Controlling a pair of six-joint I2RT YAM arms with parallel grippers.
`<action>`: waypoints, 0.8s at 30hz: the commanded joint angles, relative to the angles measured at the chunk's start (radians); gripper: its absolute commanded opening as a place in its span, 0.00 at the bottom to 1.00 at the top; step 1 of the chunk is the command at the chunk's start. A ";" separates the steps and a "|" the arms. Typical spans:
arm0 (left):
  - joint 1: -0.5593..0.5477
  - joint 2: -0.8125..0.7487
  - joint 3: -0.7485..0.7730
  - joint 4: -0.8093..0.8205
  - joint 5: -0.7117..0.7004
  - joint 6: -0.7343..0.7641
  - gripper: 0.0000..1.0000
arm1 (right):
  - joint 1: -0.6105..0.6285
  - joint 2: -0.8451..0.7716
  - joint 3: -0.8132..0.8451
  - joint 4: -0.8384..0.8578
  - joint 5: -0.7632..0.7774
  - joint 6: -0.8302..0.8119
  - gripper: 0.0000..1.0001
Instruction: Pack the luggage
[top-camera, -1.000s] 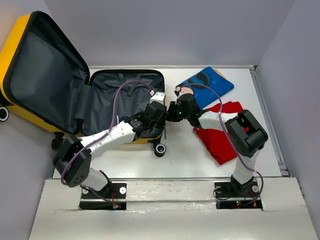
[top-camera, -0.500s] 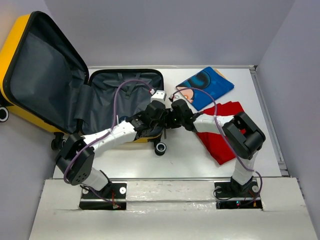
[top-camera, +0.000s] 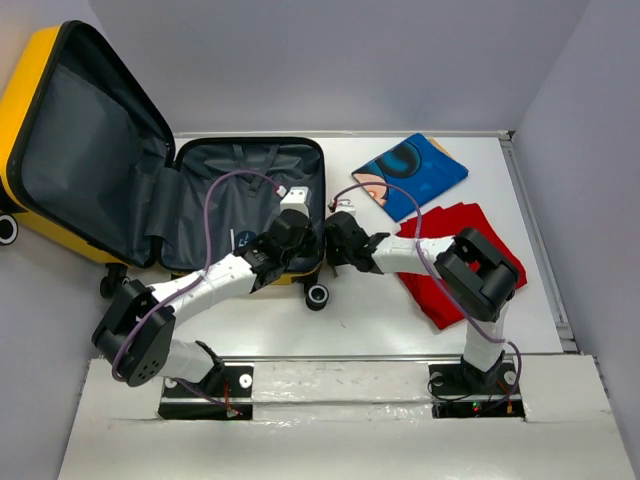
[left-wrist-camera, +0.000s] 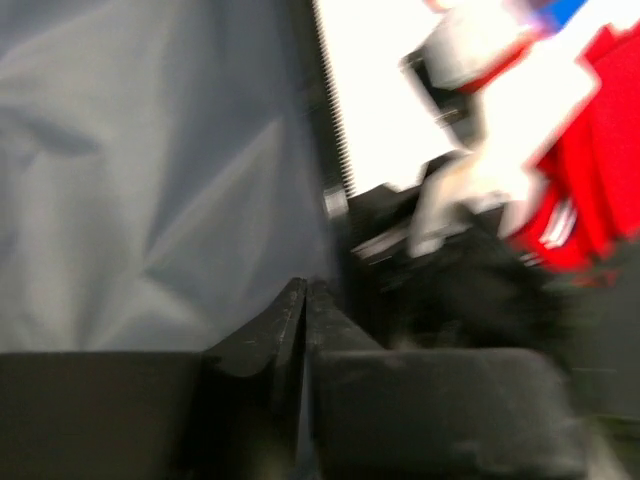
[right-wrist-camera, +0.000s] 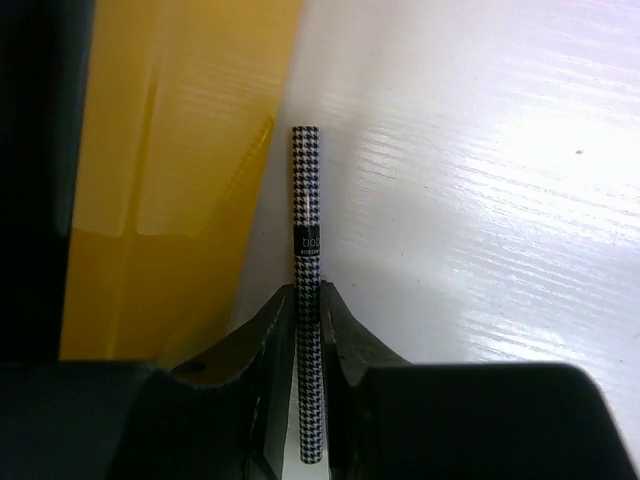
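The luggage (top-camera: 245, 175) lies open, its yellow lid propped up at the left and its dark grey lined base flat on the table. My left gripper (top-camera: 290, 232) hovers over the right part of that lining (left-wrist-camera: 150, 180), jaws shut with nothing between them (left-wrist-camera: 303, 285). My right gripper (top-camera: 333, 238) is just outside the luggage's right wall (right-wrist-camera: 190, 150), low over the white table. It is shut (right-wrist-camera: 308, 295) on a thin black-and-white houndstooth stick (right-wrist-camera: 305, 200), which points forward along the yellow shell.
A blue cartoon-print cloth (top-camera: 410, 175) lies at the back right, and a red cloth (top-camera: 450, 265) sits under the right arm's forearm. A caster wheel (top-camera: 318, 295) sticks out at the luggage's near right corner. Grey walls surround the table.
The right gripper has come down beside the luggage. The left one has closed and is now over the lining; the right one sits at the luggage's right wall.
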 joint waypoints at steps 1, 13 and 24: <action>0.026 -0.072 -0.058 -0.019 -0.057 -0.012 0.25 | 0.015 -0.001 -0.055 -0.124 0.139 0.057 0.20; 0.026 -0.435 -0.029 -0.085 -0.005 -0.024 0.84 | 0.015 -0.154 -0.133 -0.161 0.157 0.079 0.07; 0.038 -0.681 0.017 -0.262 0.184 -0.063 0.99 | 0.015 -0.581 -0.081 -0.201 0.060 -0.010 0.07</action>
